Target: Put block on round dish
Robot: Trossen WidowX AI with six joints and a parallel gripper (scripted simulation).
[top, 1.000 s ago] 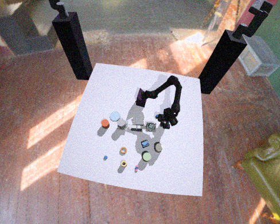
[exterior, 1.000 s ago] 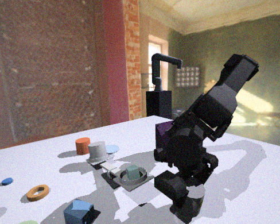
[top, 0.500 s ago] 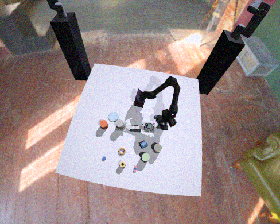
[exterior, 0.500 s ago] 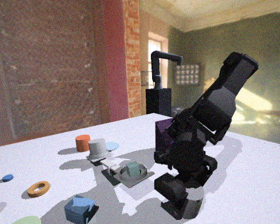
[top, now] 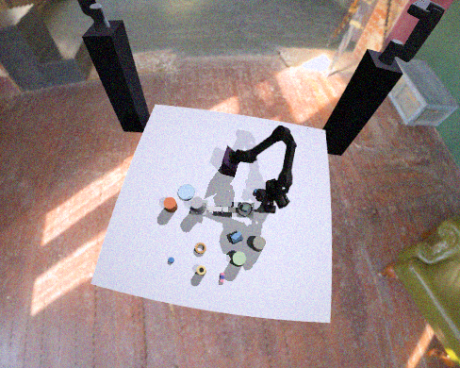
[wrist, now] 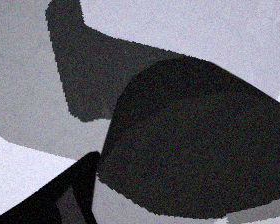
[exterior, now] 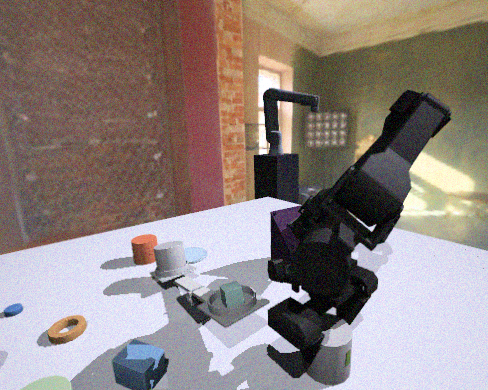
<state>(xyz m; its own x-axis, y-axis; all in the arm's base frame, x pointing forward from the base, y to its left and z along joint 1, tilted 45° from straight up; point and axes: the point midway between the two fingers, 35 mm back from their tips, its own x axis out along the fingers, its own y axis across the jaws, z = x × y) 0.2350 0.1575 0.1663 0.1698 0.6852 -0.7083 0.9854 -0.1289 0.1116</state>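
A teal block (top: 245, 208) (exterior: 231, 295) lies uncovered in the ringed end of the balance (top: 221, 210) (exterior: 191, 287). A grey cup (top: 198, 204) (exterior: 170, 257) stands upright on the other end. The light blue round dish (top: 186, 192) (exterior: 198, 255) lies behind that cup, with nothing on it. The second cup (exterior: 336, 357) (wrist: 191, 150) is off the balance, upright at or close to the table, and mostly hidden by the arm in the top view. My gripper (exterior: 326, 345) is open around this cup; its far finger is hidden.
An orange cylinder (top: 170, 204) (exterior: 144, 250) stands beside the dish. A blue block (top: 236, 237) (exterior: 140, 365), a taupe cylinder (top: 258, 243) and a green cylinder (top: 239, 258) are in front of the balance. An orange ring (top: 200, 247) (exterior: 54, 333) lies farther left. A purple box (top: 228, 163) is at the arm's base.
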